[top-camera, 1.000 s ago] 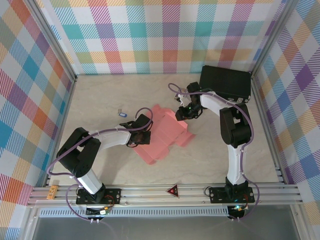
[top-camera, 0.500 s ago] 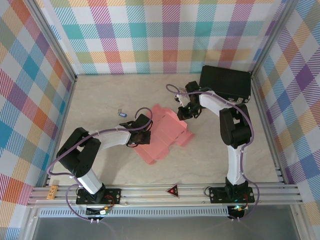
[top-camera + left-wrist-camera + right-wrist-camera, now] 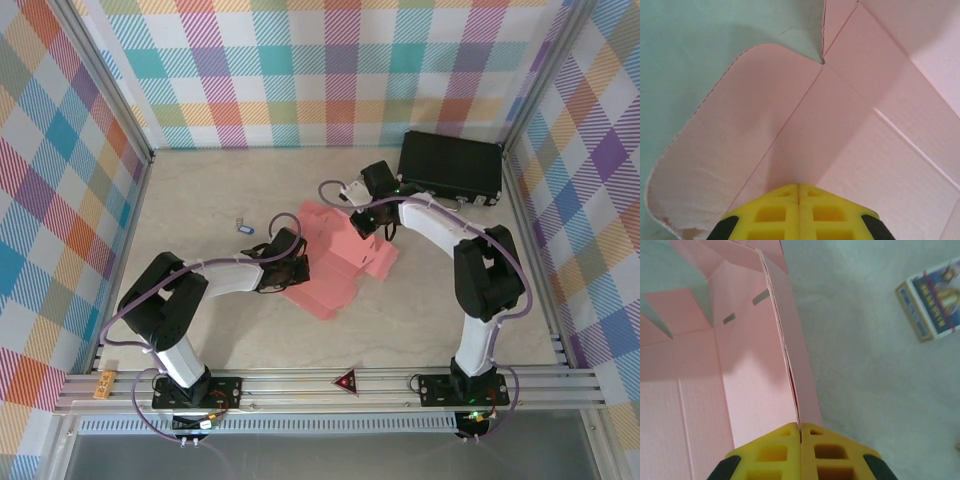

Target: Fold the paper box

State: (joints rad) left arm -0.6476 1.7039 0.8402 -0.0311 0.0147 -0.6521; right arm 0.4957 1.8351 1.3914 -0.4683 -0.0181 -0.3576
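The salmon-pink die-cut cardboard sheet of the paper box [image 3: 335,272] lies between the two claws, ahead of each. The right gripper [image 3: 800,427] pinches the thin top edge of a raised side wall. That wall's long axis runs straight away from its fingertips, with the floor panel to its left. The left gripper [image 3: 799,186] is pressed together over a creased flap, and I cannot tell whether it nips any cardboard. The right arm looks better placed to tip the wall inward.
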